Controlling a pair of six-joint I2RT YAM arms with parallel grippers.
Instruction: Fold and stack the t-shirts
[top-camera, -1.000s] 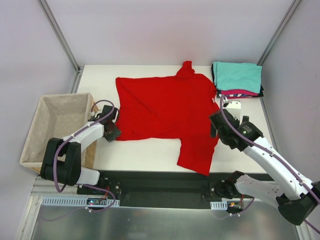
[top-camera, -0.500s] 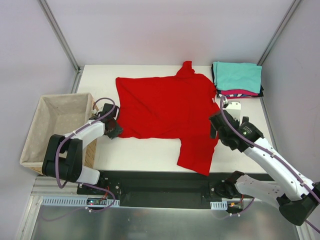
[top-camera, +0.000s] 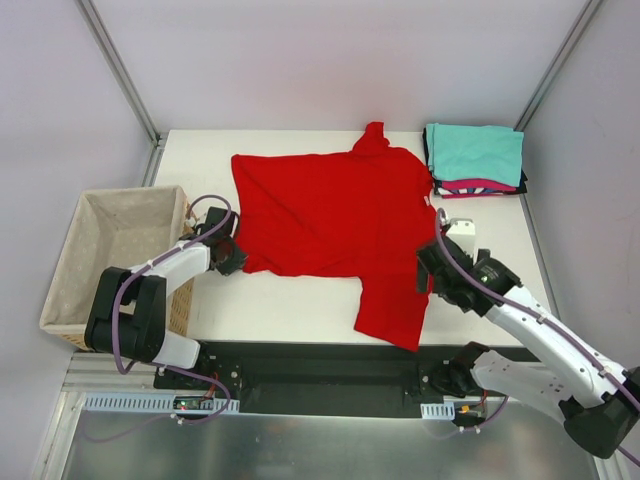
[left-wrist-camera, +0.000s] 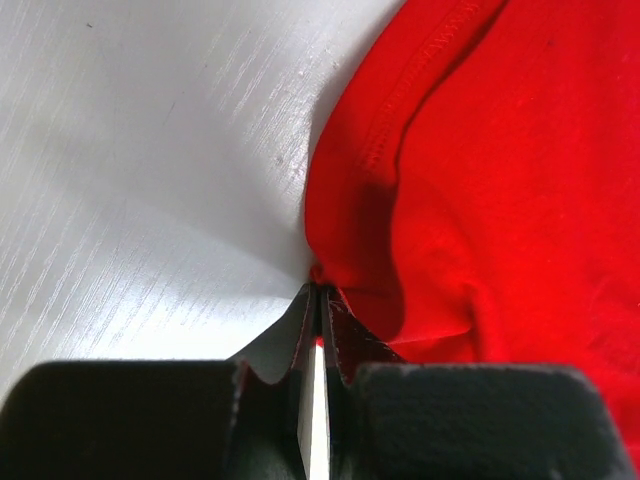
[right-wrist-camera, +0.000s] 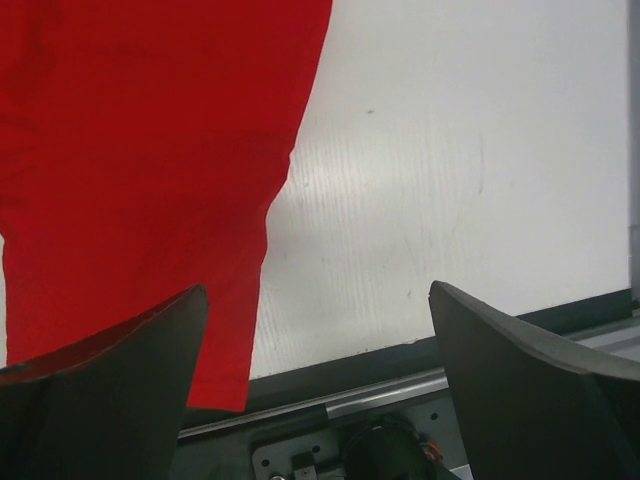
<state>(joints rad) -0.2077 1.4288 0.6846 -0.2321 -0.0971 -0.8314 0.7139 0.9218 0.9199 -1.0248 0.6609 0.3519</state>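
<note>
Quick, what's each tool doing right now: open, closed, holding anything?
Left tool: closed, pinching the edge of the red shirt.
Right tool: open, holding nothing.

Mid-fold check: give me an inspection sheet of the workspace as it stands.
Surface: white table, a few small dark marks seen.
Job's things: red t-shirt spread out; folded stack, teal on top, far right corner.
Clutter: wicker basket left of the table, nothing seen inside.
Grippers: left gripper jaws shut on the red t-shirt's left edge; right gripper jaws open at its right edge, holding nothing.
Cables: purple cables along both arms.
Surroundings: white walls, metal frame posts.
</note>
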